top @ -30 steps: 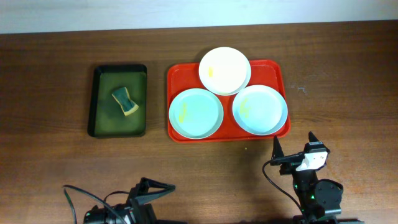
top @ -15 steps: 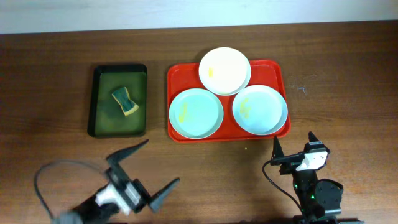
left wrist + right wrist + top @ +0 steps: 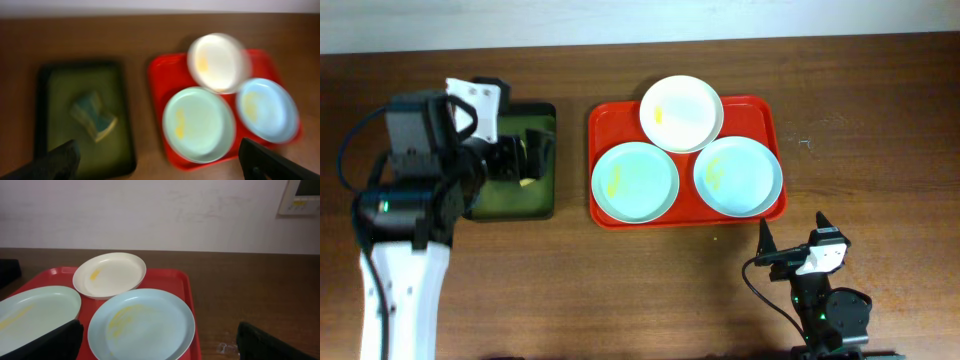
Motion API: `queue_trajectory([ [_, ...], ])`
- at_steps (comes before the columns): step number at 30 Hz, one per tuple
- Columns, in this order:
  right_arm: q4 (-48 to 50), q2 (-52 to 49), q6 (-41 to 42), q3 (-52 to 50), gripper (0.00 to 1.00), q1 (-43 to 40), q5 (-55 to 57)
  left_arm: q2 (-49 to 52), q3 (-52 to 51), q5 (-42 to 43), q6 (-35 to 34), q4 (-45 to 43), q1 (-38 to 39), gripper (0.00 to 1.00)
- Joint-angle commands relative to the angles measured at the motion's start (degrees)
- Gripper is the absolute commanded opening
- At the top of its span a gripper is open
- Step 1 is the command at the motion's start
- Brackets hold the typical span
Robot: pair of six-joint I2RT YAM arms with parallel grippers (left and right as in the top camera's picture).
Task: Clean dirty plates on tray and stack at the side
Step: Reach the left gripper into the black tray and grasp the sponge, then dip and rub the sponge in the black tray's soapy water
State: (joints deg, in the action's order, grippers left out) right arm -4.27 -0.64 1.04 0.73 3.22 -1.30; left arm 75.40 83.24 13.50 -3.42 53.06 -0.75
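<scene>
Three plates lie on the red tray (image 3: pixel 605 118): a cream-white plate (image 3: pixel 681 113) at the back, a mint plate (image 3: pixel 635 180) at front left and a mint-blue plate (image 3: pixel 738 175) at front right. All three carry yellow smears. My left gripper (image 3: pixel 532 150) is open and empty, high over the dark green tray (image 3: pixel 542 200). In the left wrist view the gripper (image 3: pixel 160 164) looks down on the red tray (image 3: pixel 159 75) and the plates. My right gripper (image 3: pixel 792 230) is open and empty near the table's front, facing the mint-blue plate (image 3: pixel 142 325).
A green and yellow sponge (image 3: pixel 94 116) lies in the dark green tray (image 3: pixel 55 95), left of the red tray; my left arm mostly hides it in the overhead view. Bare wooden table lies around both trays.
My left arm has swung up from the table's front edge to above the dark green tray. The right arm and the plates have not moved.
</scene>
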Motion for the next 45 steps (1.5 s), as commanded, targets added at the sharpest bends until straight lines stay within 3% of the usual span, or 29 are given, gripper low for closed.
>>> queue_trajectory([
  [1,-0.22,0.28,-0.17,-0.42,0.98,0.48,0.33,10.21,3.32,-8.04,-15.87,-1.64,-4.55,0.99],
  [5,-0.22,0.28,-0.17,-0.42,0.98,0.48,0.33,20.20,5.73,-6.80,-15.91,3.87,-4.44,0.99],
  [7,-0.22,0.28,-0.17,-0.42,0.98,0.48,0.31,27.04,12.66,-12.04,-20.41,7.52,-4.35,0.99],
  [12,-0.22,0.28,-0.17,-0.42,0.99,0.48,0.33,40.00,13.88,-14.16,-20.61,-3.85,-3.04,0.98],
  [13,-0.22,0.28,-0.17,-0.42,0.98,0.48,0.33,42.10,13.88,-14.91,-22.27,-4.44,-2.75,0.79],
  [17,-0.22,0.28,-0.17,-0.42,0.98,0.48,0.33,51.28,13.88,-16.35,-24.44,-6.58,-2.71,0.80],
  [22,-0.22,0.28,-0.17,-0.42,0.98,0.48,0.33,52.13,13.44,-17.88,-24.41,-6.58,-2.71,0.79],
  [23,-0.22,0.28,-0.17,-0.42,0.98,0.48,0.33,52.28,13.44,-17.90,-24.39,-6.80,-2.71,0.63],
  [25,-0.22,0.28,-0.17,-0.42,0.98,0.48,0.33,52.28,13.44,-17.90,-24.39,-7.04,-2.73,0.04],
  [26,-0.22,0.28,-0.17,-0.42,0.98,0.48,0.33,52.28,13.44,-17.86,-24.37,-6.95,-2.73,0.00],
  [27,-0.22,0.28,-0.17,-0.42,0.98,0.48,0.33,52.28,13.44,-17.86,-24.37,-6.36,-2.73,0.32],
  [28,-0.22,0.28,-0.17,-0.42,0.98,0.48,0.31,52.28,13.44,-17.86,-24.35,-5.75,-2.78,0.99],
  [34,-0.22,0.28,-0.17,-0.42,0.98,0.48,0.31,52.24,13.46,-14.27,-24.37,5.25,-2.78,1.00],
  [35,-0.22,0.28,-0.17,-0.42,0.98,0.48,0.33,52.24,13.46,-12.24,-24.37,5.75,-2.75,0.84],
  [38,-0.22,0.28,-0.17,-0.42,0.98,0.48,0.33,52.24,13.46,-9.79,-24.39,7.15,-2.75,0.09],
  [39,-0.22,0.28,-0.17,-0.42,0.98,0.48,0.33,52.24,13.46,-9.79,-24.39,7.80,-2.78,0.01],
  [40,-0.22,0.28,-0.17,-0.42,0.98,0.48,0.33,52.24,13.46,-9.81,-24.37,8.17,-2.78,0.64],
  [41,-0.22,0.28,-0.17,-0.42,0.99,0.48,0.31,52.24,13.46,-9.86,-24.30,8.15,-2.78,0.99],
  [44,-0.22,0.28,-0.17,-0.42,0.98,0.48,0.33,52.24,13.46,-10.34,-23.87,7.41,-2.78,0.99],
  [45,-0.22,0.28,-0.17,-0.42,0.98,0.48,0.33,52.24,13.46,-12.63,-23.71,6.36,-2.78,0.92],
])
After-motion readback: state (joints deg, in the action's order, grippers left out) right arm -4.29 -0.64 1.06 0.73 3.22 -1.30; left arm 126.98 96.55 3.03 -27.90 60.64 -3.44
